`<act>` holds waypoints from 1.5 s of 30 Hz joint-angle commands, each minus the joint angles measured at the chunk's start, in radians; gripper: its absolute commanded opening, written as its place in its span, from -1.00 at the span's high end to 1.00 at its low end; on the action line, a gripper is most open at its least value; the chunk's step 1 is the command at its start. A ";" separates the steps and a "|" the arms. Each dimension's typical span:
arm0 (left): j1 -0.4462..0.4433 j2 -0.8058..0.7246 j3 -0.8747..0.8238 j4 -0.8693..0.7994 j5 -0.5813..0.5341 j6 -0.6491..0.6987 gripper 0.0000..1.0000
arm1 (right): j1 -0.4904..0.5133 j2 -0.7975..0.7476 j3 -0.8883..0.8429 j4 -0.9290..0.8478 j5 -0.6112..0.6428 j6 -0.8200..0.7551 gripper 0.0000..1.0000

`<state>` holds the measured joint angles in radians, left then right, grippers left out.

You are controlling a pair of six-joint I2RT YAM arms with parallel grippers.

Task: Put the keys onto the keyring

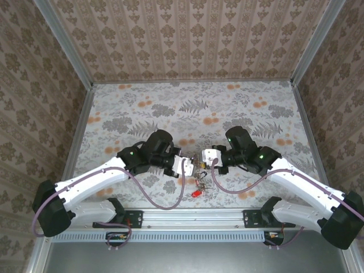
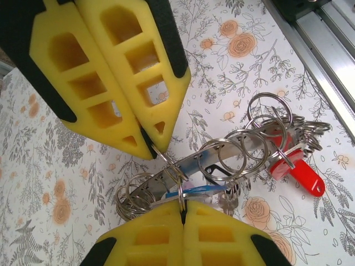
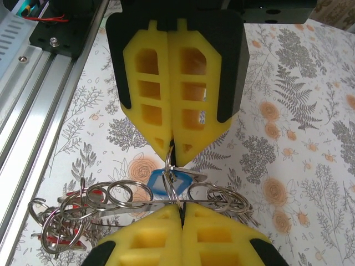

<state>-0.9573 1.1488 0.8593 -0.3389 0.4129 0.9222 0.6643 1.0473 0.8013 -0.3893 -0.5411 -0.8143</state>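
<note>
The keyring (image 2: pixel 194 160) is a flat metal band seen edge-on, held well above the floral table and threaded with several split rings. A small split ring (image 3: pixel 173 176) carrying a blue-headed key (image 3: pixel 161 182) stands at the band's middle. My left gripper (image 2: pixel 183 209) is shut on one side of that ring. My right gripper (image 3: pixel 182 208) is shut on the opposite side, tip to tip with the left. A red-headed key (image 2: pixel 297 172) and more keys hang bunched at one end. In the top view both grippers (image 1: pixel 190 166) (image 1: pixel 206 156) meet over the key bunch (image 1: pixel 198 182).
An aluminium rail (image 1: pixel 193 219) runs along the near table edge, close behind the bunch (image 3: pixel 39 83). Patterned walls enclose the table on three sides. Open floral tabletop (image 1: pixel 193 108) stretches beyond the grippers.
</note>
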 commanded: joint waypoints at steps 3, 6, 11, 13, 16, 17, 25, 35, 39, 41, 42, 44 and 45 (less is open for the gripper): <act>-0.015 -0.024 -0.021 0.034 -0.013 0.019 1.00 | -0.006 -0.003 0.018 0.081 -0.039 0.047 1.00; -0.019 -0.018 -0.032 0.060 -0.032 -0.001 1.00 | -0.009 -0.015 -0.003 0.137 -0.033 0.093 1.00; -0.030 -0.015 -0.106 0.246 -0.070 -0.108 1.00 | -0.016 -0.039 -0.065 0.288 -0.017 0.208 1.00; -0.034 -0.016 -0.127 0.303 -0.085 -0.148 1.00 | -0.020 -0.051 -0.088 0.327 -0.019 0.235 1.00; -0.035 -0.019 -0.149 0.354 -0.098 -0.185 1.00 | -0.030 -0.069 -0.115 0.366 -0.015 0.268 1.00; -0.035 -0.020 -0.154 0.364 -0.098 -0.195 1.00 | -0.035 -0.075 -0.124 0.375 -0.012 0.276 1.00; -0.034 -0.035 -0.185 0.406 -0.103 -0.249 1.00 | -0.069 -0.116 -0.177 0.446 0.004 0.344 1.00; -0.025 -0.044 -0.210 0.456 -0.121 -0.333 0.95 | -0.089 -0.137 -0.215 0.505 0.013 0.377 1.00; -0.019 -0.049 -0.216 0.463 -0.112 -0.341 0.96 | -0.090 -0.139 -0.222 0.520 0.013 0.377 1.00; -0.016 -0.047 -0.215 0.463 -0.107 -0.352 0.88 | -0.091 -0.142 -0.231 0.540 0.007 0.378 1.00; -0.013 -0.045 -0.216 0.464 -0.105 -0.359 0.82 | -0.091 -0.146 -0.235 0.548 0.003 0.379 1.00; -0.005 -0.043 -0.215 0.471 -0.092 -0.379 0.71 | -0.091 -0.150 -0.241 0.562 0.000 0.380 1.00; -0.002 -0.041 -0.216 0.475 -0.082 -0.387 0.64 | -0.091 -0.150 -0.242 0.563 0.000 0.380 1.00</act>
<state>-0.9688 1.1187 0.6571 0.1112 0.2901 0.5816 0.5808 0.9230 0.5629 0.0765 -0.5308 -0.4541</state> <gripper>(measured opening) 0.156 0.067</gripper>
